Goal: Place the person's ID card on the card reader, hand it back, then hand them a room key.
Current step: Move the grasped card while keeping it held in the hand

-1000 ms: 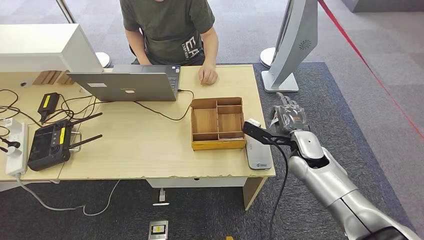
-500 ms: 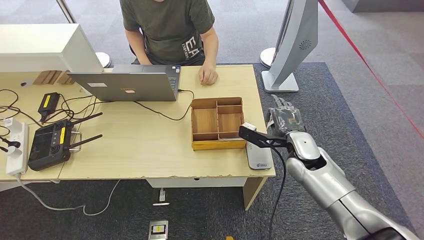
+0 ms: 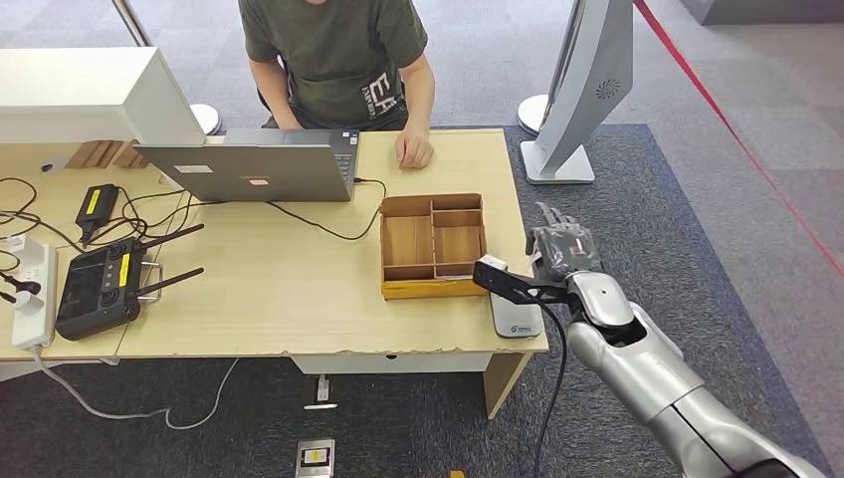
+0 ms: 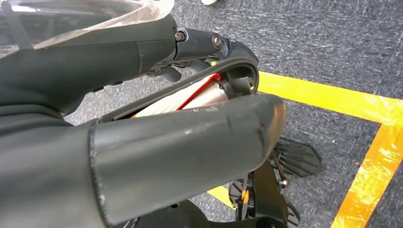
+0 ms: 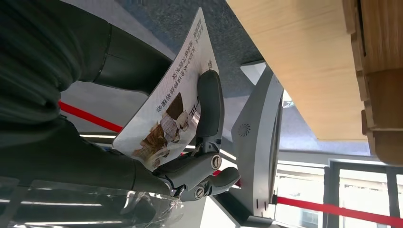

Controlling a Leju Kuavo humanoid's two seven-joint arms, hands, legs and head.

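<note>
The right hand (image 3: pixel 563 246) hangs off the counter (image 3: pixel 299 289) edge at 3 o'clock of the card reader (image 3: pixel 516 311), its fingers (image 5: pixel 209 102) clamped on the ID card (image 5: pixel 166 116). The card should be carried toward 9 o'clock, levelled, then laid flat on the reader. I cannot tell how the left hand's (image 4: pixel 142 142) fingers stand.

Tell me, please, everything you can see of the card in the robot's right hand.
The card is a thin, flat white rectangle printed with lines of dark text and brown pictures. It looks like plastic or stiff paper. The right hand pinches it, a dark finger lying across its printed face. It hangs beside the table's edge, touching nothing else.
</note>
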